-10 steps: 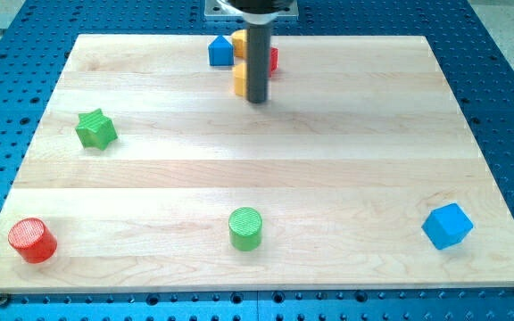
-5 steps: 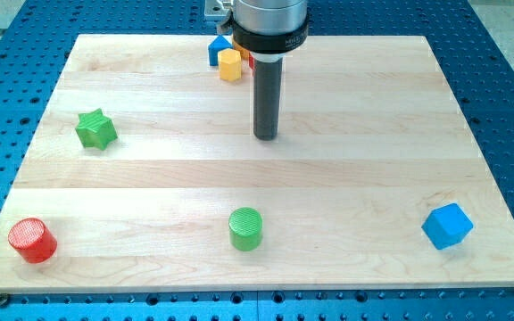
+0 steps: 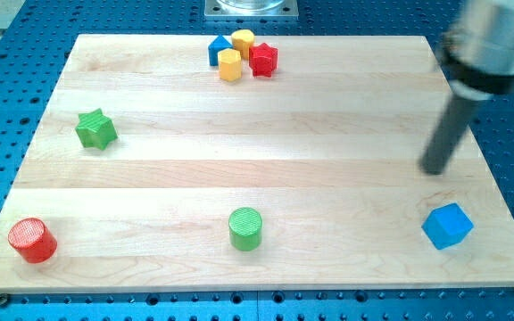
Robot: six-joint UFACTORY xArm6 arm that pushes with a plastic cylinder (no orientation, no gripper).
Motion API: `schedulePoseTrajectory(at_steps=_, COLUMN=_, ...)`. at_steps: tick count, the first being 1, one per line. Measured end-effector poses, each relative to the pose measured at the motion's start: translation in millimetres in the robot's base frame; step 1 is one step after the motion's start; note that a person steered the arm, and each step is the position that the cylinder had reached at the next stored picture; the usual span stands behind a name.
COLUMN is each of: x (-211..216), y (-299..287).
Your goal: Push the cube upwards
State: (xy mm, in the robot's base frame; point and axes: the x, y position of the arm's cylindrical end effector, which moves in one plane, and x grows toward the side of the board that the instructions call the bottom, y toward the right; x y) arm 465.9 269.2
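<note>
The pale wooden worktop (image 3: pixel 266 125) is open across its whole middle band, from the green star-shaped block (image 3: pixel 95 129) at the view's left to my tip (image 3: pixel 435 171) at the view's right. The blue cube (image 3: pixel 447 226) sits near the view's bottom right corner, just below my tip and apart from it, with bare wood above it and to its left. Well apart along the view's bottom stand the green cylinder (image 3: pixel 245 228) and the red cylinder (image 3: pixel 32 240). At the view's top edge a tight cluster crowds together: a blue block (image 3: pixel 219 50), two yellow blocks (image 3: pixel 229 65) (image 3: pixel 243 40) and a red block (image 3: pixel 263 60).
</note>
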Motion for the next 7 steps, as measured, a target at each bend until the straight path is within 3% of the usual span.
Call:
schedulePoseTrajectory(at_steps=1, x=26.6, y=68.3)
schedulePoseTrajectory(at_steps=2, x=63.9, y=69.9)
schedulePoseTrajectory(at_steps=3, x=115.4, y=33.1)
schedulePoseTrajectory(at_steps=5, x=140.1, y=-61.5)
schedulePoseTrajectory(at_steps=7, x=41.9, y=-66.4)
